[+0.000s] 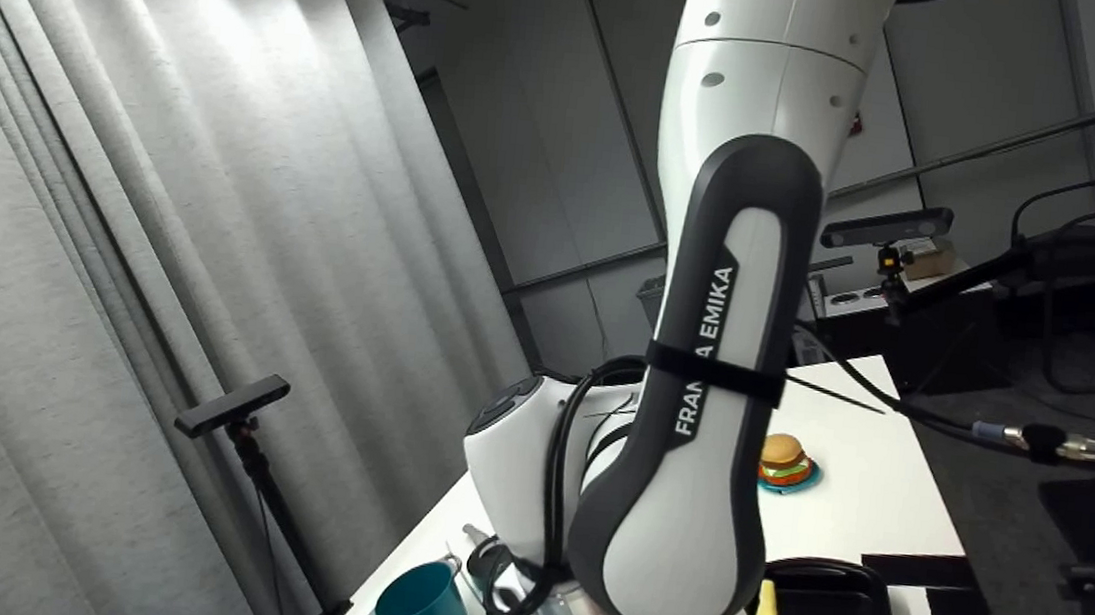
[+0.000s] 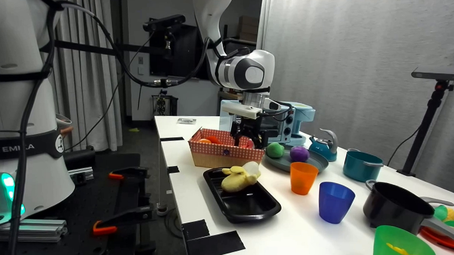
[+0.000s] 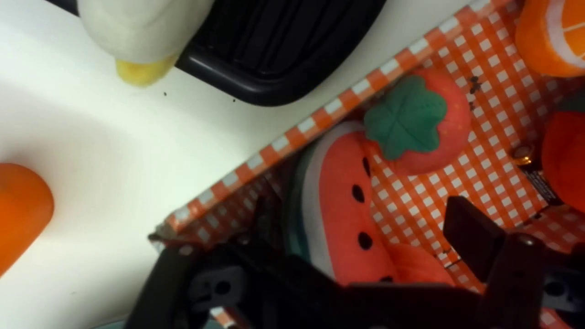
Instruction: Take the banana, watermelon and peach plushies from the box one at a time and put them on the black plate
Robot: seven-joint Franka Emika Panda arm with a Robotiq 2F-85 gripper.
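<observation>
Gripper (image 3: 360, 212) stands spread over the watermelon (image 3: 340, 201), its arm (image 1: 704, 503) lettered "FRANKA EMIKA".

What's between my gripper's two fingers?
In the wrist view, the watermelon plush lies between the open fingers, with part of an orange-red item showing beside it.

We see the half-peeled banana (image 2: 235, 180) across the black plate (image 2: 252, 205), one end past its rim; the seeded red watermelon (image 3: 345, 219) lies inside the checked box (image 2: 225, 161).
</observation>
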